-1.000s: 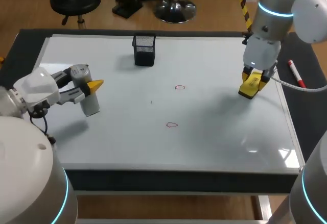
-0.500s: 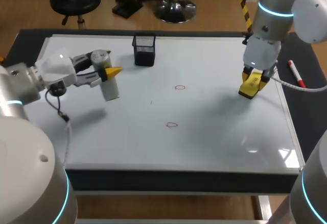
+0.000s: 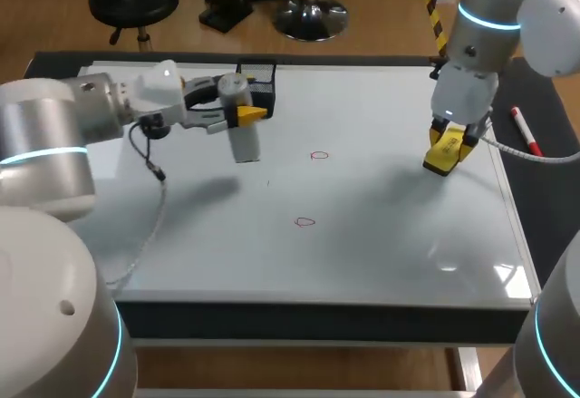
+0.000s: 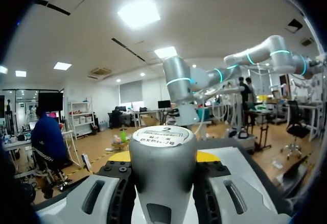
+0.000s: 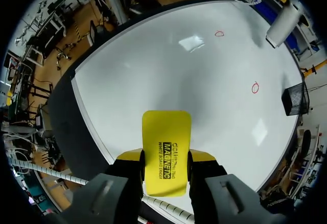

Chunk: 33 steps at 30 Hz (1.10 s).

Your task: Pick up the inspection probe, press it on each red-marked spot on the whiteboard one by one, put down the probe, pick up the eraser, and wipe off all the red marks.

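Left gripper (image 3: pixel 246 115) is clamping the probe (image 3: pixel 244 144) and carrying it right, now beside the mesh cup (image 3: pixel 261 73), nearing the upper red mark (image 3: pixel 318 155). Right gripper (image 3: pixel 449 142) is staying put, gripping the eraser (image 5: pixel 166 147).

Grey probe (image 3: pixel 243 137); yellow eraser (image 3: pixel 444 157); red marks (image 3: pixel 318 155); black mesh cup (image 5: pixel 292 103).

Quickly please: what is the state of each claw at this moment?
Left claw: closed on the inspection probe.
Right claw: closed on the yellow eraser.
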{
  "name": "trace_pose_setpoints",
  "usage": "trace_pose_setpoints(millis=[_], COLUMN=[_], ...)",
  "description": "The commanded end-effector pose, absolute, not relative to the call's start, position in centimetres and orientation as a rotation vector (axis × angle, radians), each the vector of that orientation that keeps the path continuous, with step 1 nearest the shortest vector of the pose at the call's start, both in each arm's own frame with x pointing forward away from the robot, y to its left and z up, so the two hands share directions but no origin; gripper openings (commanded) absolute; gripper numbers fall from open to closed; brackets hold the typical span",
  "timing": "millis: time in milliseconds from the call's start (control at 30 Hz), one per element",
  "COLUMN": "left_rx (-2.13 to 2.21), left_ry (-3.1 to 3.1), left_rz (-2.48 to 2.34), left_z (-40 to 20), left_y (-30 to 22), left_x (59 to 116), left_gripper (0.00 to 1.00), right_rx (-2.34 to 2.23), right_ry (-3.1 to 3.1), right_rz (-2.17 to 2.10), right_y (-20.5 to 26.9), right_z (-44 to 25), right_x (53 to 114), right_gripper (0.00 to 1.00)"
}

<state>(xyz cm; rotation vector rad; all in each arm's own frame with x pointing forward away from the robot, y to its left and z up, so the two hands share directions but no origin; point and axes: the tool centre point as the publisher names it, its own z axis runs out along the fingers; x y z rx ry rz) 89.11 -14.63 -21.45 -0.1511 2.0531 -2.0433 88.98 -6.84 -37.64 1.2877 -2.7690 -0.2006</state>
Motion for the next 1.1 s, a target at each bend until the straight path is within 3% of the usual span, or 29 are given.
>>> trace_pose_setpoints(millis=[33, 433, 1100], left_rx=[0.046, 0.207, 0.275], left_ry=[2.164, 2.244, 2.305], left_rz=[-2.147, -2.231, -2.246], left_z=[-22.2, -23.6, -26.0], left_y=[-18.9, -24.5, -27.1], left_x=[91.0, 91.7, 93.7], left_gripper=[0.0, 0.0, 0.0], right_rx=[1.29, 1.29, 1.29], right_ry=[-2.768, -2.768, -2.768], right_rz=[-0.196, -0.196, -0.196], right_y=[-6.9, -6.9, -6.9], right_z=[-37.6, -37.6, -37.6], right_x=[89.0, 89.0, 89.0], right_gripper=[0.0, 0.0, 0.0])
